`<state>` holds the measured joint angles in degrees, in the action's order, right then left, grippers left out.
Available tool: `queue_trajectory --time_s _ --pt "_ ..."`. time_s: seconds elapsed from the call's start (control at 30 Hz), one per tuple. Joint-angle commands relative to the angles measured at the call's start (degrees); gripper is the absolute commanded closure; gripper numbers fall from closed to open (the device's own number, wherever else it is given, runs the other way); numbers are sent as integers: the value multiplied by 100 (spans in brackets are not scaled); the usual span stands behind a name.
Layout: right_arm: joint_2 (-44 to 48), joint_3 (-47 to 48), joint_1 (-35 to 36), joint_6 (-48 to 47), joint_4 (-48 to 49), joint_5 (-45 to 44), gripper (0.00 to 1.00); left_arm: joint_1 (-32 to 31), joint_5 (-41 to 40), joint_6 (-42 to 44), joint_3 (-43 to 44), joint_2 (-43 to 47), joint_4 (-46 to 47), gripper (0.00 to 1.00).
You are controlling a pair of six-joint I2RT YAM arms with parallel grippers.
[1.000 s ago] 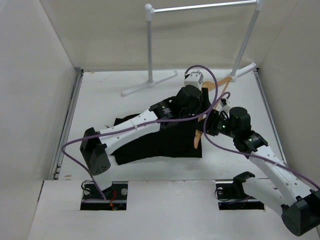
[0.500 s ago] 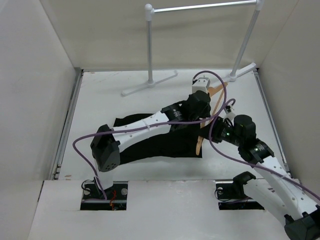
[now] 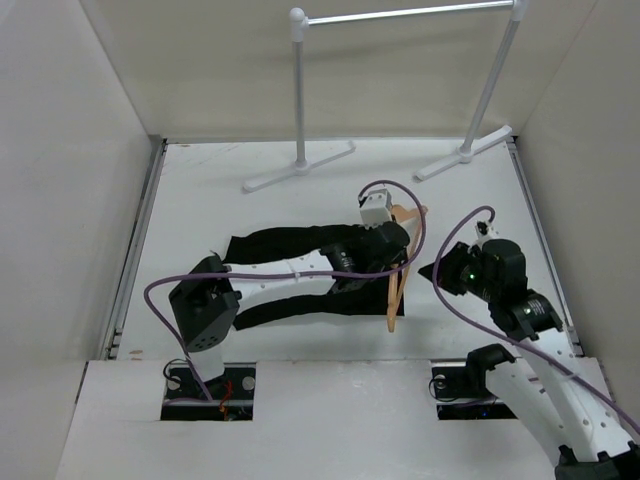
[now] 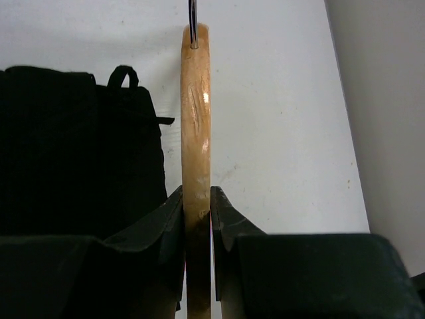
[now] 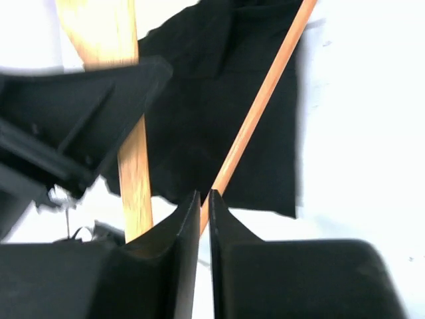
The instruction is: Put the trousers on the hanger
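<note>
Clamped the hanger (image 4: pixel 196 126) edge-on between the left gripper (image 4: pixel 197 199) fingers, metal hook pointing away. Held it at the right end of the trousers (image 3: pixel 275 242), which lay spread flat on the table (image 3: pixel 200 190) under the left arm. Had the right gripper (image 5: pixel 204 199) clenched almost closed, nothing plainly pinched, with the hanger's thin bar running up from its tips. Could not tell whether bar and fingers touched.
</note>
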<state>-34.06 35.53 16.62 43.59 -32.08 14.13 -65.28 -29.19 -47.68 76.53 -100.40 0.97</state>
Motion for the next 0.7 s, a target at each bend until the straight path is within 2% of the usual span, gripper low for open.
queue_trajectory --time_s 0.0,0.13,0.27,0.5,0.67 --pt "-275 33 -15 -114 157 -367 86 -130 -333 -645 -348 355 807 100" --pt "-688 7 12 -211 517 -674 86 -191 -429 -1050 -727 214 1124 100" --pt "-1215 -151 12 -246 1123 -552 83 -332 -903 -1050 -920 21 1195 100" --pt "-2411 -205 21 -176 2029 -420 80 -771 -1396 -1094 -860 -541 1046 100" --pt "-3069 -46 -14 -176 2363 -464 75 -912 -1800 -1498 -798 -876 738 100"
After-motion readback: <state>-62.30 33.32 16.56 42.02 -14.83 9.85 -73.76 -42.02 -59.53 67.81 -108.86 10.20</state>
